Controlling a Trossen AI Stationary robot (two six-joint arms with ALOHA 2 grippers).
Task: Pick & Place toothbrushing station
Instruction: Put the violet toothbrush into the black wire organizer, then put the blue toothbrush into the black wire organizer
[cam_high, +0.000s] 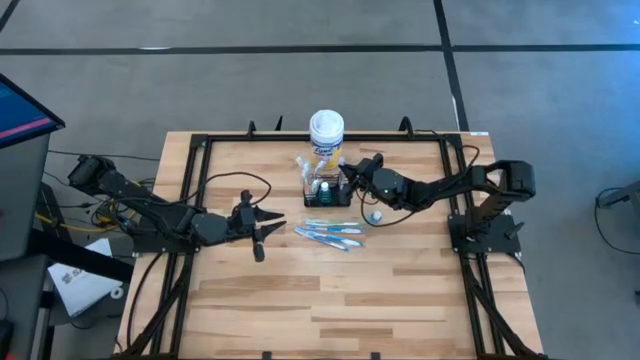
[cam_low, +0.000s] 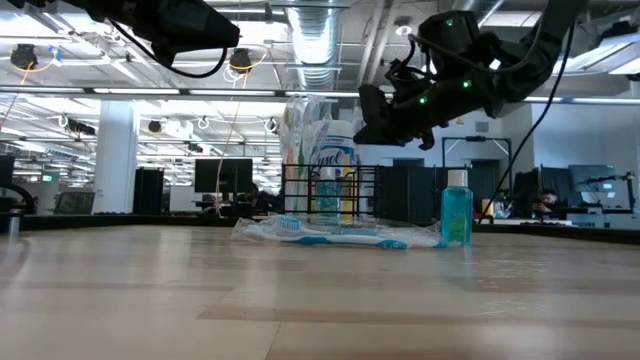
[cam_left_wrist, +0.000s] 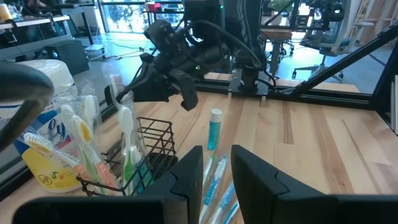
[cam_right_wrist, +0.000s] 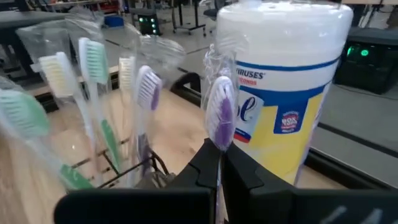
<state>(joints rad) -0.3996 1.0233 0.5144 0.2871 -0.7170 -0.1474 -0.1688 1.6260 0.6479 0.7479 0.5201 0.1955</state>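
Reaching in from the right side of the bench (cam_high: 400, 290), your right gripper (cam_high: 352, 172) hangs at the toothbrushing station (cam_high: 328, 187), arm stretched low and long across the bench, fingers (cam_right_wrist: 208, 163) clamped on a purple toothbrush (cam_right_wrist: 219, 121) in its clear wrapper. The station sits mid-bench just in front of the yellow canister (cam_high: 326, 135), holding upright brushes. Your left gripper (cam_high: 258, 232) hovers well apart to the left, pointed at it, fingers (cam_left_wrist: 186, 180) slightly parted, empty. Packaged toothbrushes (cam_high: 330, 233) and a small blue bottle (cam_high: 375, 215) lie nearby
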